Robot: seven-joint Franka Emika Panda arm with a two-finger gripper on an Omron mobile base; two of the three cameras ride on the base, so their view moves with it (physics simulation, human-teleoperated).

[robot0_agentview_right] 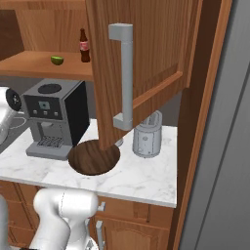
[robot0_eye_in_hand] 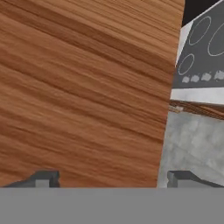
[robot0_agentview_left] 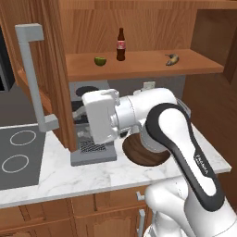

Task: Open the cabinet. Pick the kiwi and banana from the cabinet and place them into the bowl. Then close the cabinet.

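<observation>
The cabinet (robot0_agentview_left: 139, 65) stands with both doors swung wide. On its shelf lie the kiwi (robot0_agentview_left: 100, 60) at the left and the banana (robot0_agentview_left: 172, 59) at the right; the kiwi (robot0_agentview_right: 57, 60) also shows in the right base view. The wooden bowl (robot0_agentview_right: 93, 157) sits on the counter beside the coffee machine, partly behind my arm in the left base view (robot0_agentview_left: 139, 155). My hand is low, by the inner side of the left door (robot0_agentview_left: 55, 69). The gripper (robot0_eye_in_hand: 113, 179) is open, its tips wide apart, facing the door's wood at close range, holding nothing.
A dark bottle (robot0_agentview_left: 121, 45) stands between the two fruits. A coffee machine (robot0_agentview_right: 53, 117) and a grey blender base (robot0_agentview_right: 147, 136) flank the bowl. The right door (robot0_agentview_right: 141, 58) hangs over the counter. A cooktop (robot0_agentview_left: 18, 157) lies to the left.
</observation>
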